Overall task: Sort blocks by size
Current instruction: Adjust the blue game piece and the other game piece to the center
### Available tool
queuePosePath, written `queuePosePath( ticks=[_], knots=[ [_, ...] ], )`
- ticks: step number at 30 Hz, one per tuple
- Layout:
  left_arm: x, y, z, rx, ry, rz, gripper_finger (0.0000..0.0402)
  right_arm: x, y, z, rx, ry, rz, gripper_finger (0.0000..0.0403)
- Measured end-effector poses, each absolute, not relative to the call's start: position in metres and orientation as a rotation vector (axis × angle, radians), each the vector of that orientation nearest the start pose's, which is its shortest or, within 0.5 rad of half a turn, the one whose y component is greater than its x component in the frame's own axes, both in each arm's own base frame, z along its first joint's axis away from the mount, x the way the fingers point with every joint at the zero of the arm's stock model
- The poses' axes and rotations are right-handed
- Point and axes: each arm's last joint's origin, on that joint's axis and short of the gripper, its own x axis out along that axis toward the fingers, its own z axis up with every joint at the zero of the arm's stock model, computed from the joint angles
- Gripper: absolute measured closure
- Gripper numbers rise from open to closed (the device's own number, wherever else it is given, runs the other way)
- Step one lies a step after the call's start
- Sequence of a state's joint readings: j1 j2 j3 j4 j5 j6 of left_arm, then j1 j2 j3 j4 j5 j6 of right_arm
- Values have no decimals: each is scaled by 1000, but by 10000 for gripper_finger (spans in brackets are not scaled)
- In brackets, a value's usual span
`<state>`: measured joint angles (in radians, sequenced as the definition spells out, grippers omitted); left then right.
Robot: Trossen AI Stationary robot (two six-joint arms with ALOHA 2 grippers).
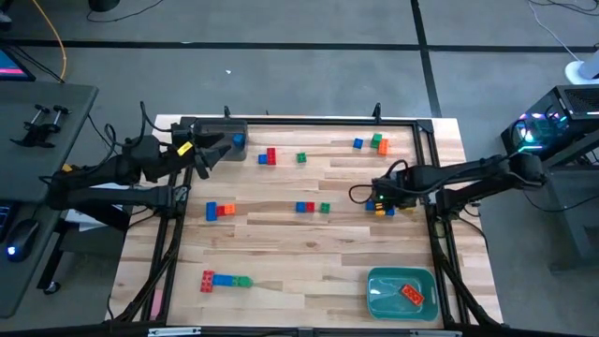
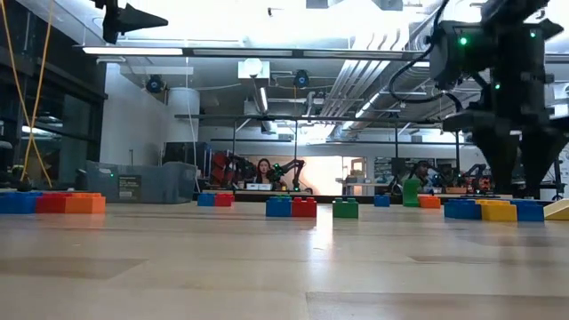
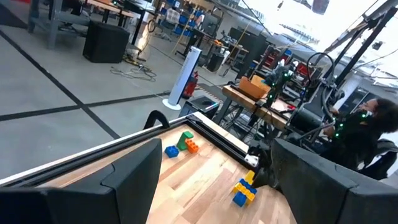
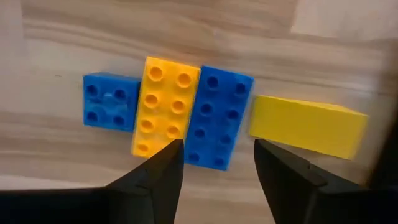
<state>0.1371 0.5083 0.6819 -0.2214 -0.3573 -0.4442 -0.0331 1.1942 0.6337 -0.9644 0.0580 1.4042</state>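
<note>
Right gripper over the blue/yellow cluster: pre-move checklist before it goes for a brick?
1. Right gripper open: ok, the jaws stand apart with nothing between them.
2. Lined up on one brick: ok, the long blue brick sits in the gap.
3. Room for the fingers: not ok, the long yellow brick lies flush against the blue one, right where one finger would come down.
4. Other side: ok, the yellow brick on its side lies slightly apart.
5. Teal bin has room: ok, it holds only a red brick.
6. Left gripper out of the way: ok, open at the far left corner.
</note>
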Motion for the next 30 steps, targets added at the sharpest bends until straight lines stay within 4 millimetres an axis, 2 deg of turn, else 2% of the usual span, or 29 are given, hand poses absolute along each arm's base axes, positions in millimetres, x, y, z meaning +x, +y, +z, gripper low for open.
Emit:
queuePosePath(
  ticks=[4,7,10,11,17,25,30],
  knots=[
    [112,26,329,-438,-67,499,112,164,-8,167,1072,1178,-1137,248],
    [113,26,329,-446,-69,500,112,159,-8,167,1037,1201,-1175,305],
    [112,26,329,-446,-69,501,112,159,-9,167,1008,1182,-1194,380],
    [112,26,329,-447,-70,501,112,159,-9,167,1002,1173,-1196,390],
    [112,26,329,-447,-70,501,112,164,-12,160,973,1199,-1216,399],
    [112,26,329,-455,-72,500,112,189,-14,146,976,1141,-1122,400],
    [112,26,329,-471,-76,500,112,203,-15,156,914,1127,-1021,401]
  ],
)
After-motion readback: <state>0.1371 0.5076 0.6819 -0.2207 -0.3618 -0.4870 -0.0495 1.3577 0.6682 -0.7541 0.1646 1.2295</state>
